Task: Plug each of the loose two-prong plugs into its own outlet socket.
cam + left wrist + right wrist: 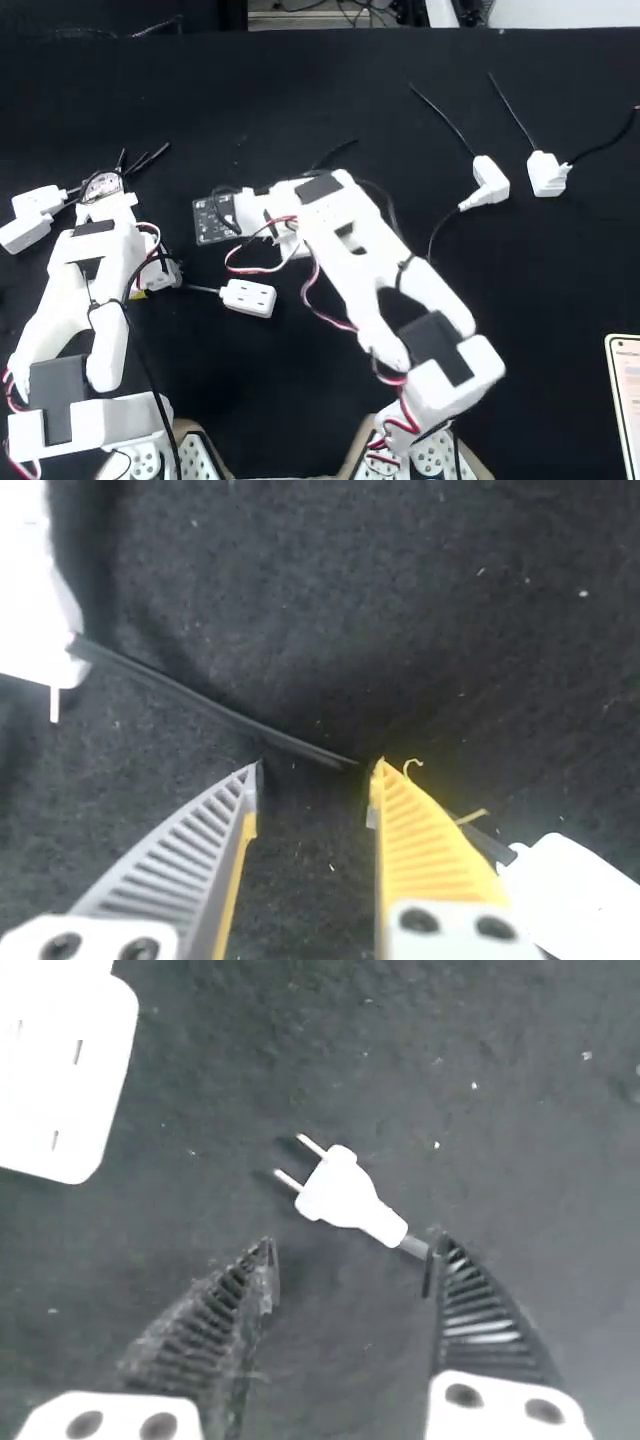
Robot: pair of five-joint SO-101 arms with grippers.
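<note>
Black table (500,1060), plug (345,1200) just ahead of spread right pincer (352,1248)

The plug (345,1197) lies near the outlet socket (60,1070); not touching.

Hanging just over the black cloth (450,600) with the left gripper (316,770) part open, one grey-and-yellow finger (215,840) and one all yellow. Thin black cable (200,705) running slantwise across, passing right by both tips. At one end of it, a white piece (30,600) with a small metal pin poking out. Tucked just beside the yellow finger, a white block (580,890), plug or socket, can't tell.
</note>
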